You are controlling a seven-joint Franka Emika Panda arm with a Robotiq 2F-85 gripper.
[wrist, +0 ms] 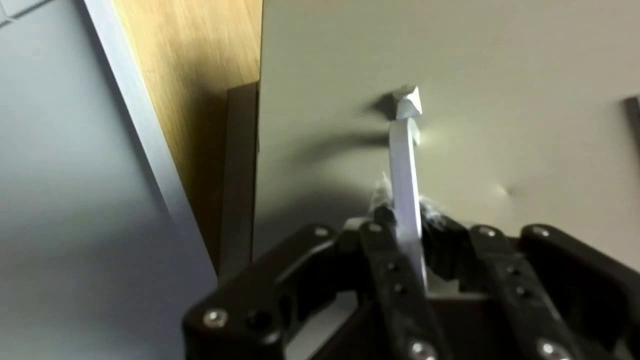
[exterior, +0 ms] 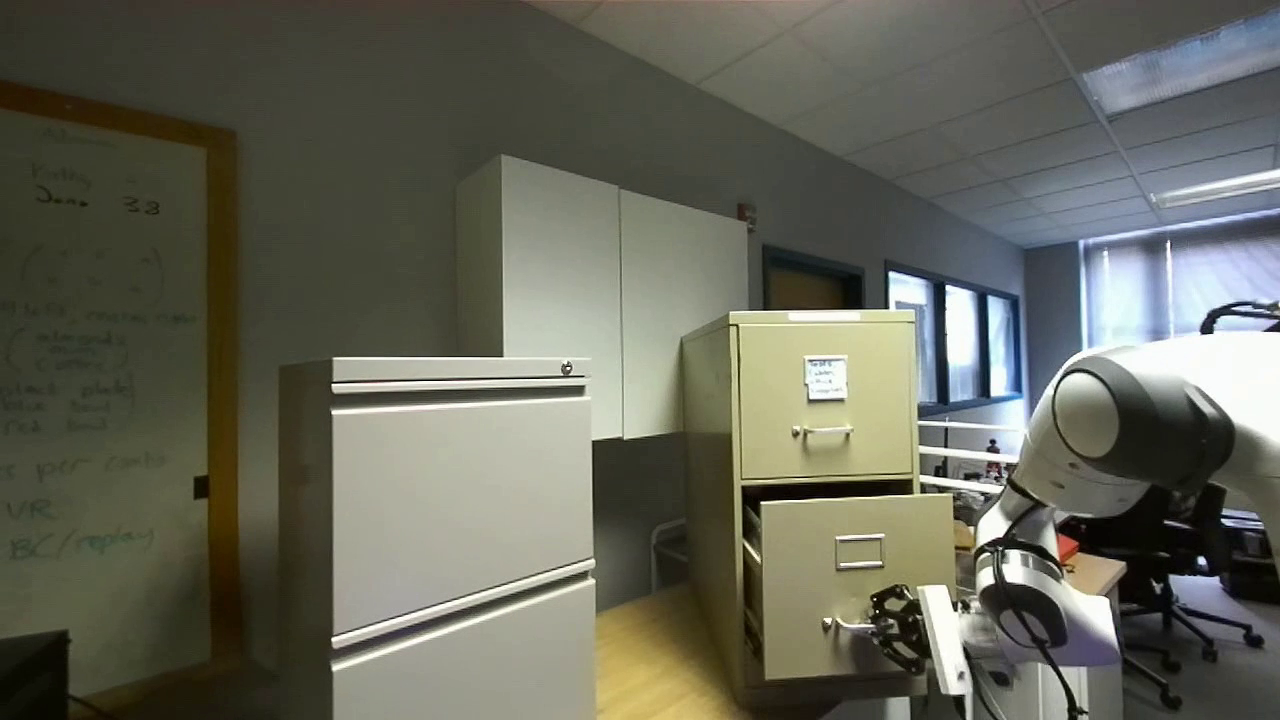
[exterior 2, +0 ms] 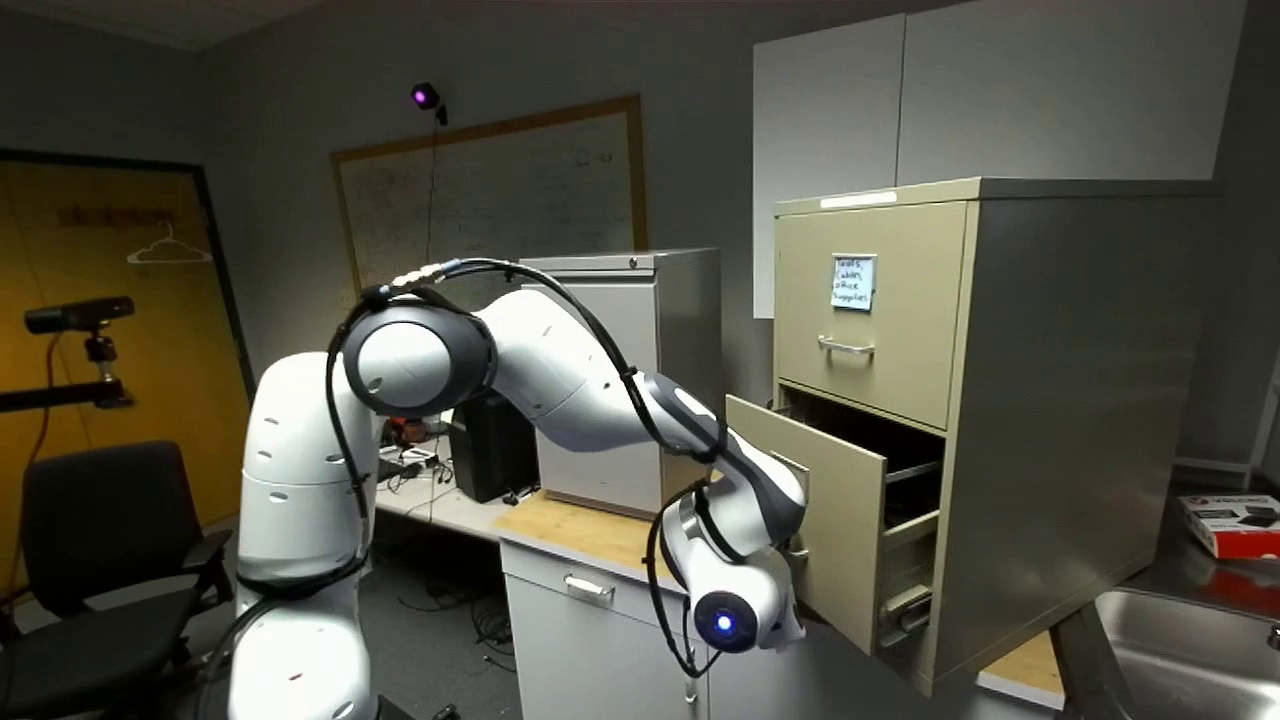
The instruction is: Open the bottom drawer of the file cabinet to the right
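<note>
The beige file cabinet (exterior: 705, 500) has its bottom drawer (exterior: 800, 560) partly pulled out, with a dark gap above the front. In an exterior view the drawer (exterior 2: 840, 540) shows its side rail and some of the inside. My gripper (exterior: 882, 625) is at the lower part of the drawer front, on the metal handle. In the wrist view the gripper (wrist: 406, 215) is shut on the silver handle (wrist: 402, 165), one finger on each side of its bar. The handle's lower end is hidden by the fingers. The top drawer (exterior: 780, 430), with its paper card, is closed.
A pale grey lateral cabinet (exterior: 460, 500) stands beside the file cabinet, on a wooden counter (exterior 2: 575, 525). White wall cupboards (exterior: 560, 280) hang behind. A sink (exterior 2: 1200, 650) and a red and white box (exterior 2: 1235, 520) lie beyond the file cabinet's far side.
</note>
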